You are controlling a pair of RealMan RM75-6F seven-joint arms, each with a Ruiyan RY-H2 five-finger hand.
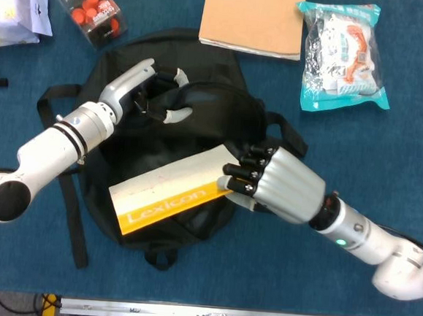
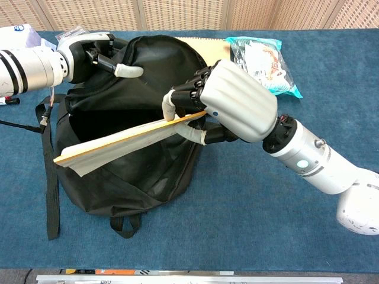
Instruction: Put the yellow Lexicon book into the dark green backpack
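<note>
chest view: right hand (image 2: 228, 103) grips the yellow lexicon book (image 2: 121, 141) by its near end, far end tilted down over the open mouth of the dark green backpack (image 2: 118, 171). left hand (image 2: 95, 53), fingers closed on the upper rim, holds it up. insertion step; next, slide book deeper, then release. bag interior dark, depth unclear.

We note the right hand (image 2: 228, 106) at frame centre gripping one end of the yellow Lexicon book (image 2: 124, 142), which slants down toward the left across the open mouth of the dark green backpack (image 2: 136, 171). At upper left the left hand (image 2: 95, 53) holds the backpack's upper edge lifted. Behind, at top centre, we see a tan notebook (image 2: 204, 41) and a teal-edged plastic packet (image 2: 266, 59) on the blue table (image 2: 249, 225).
</note>
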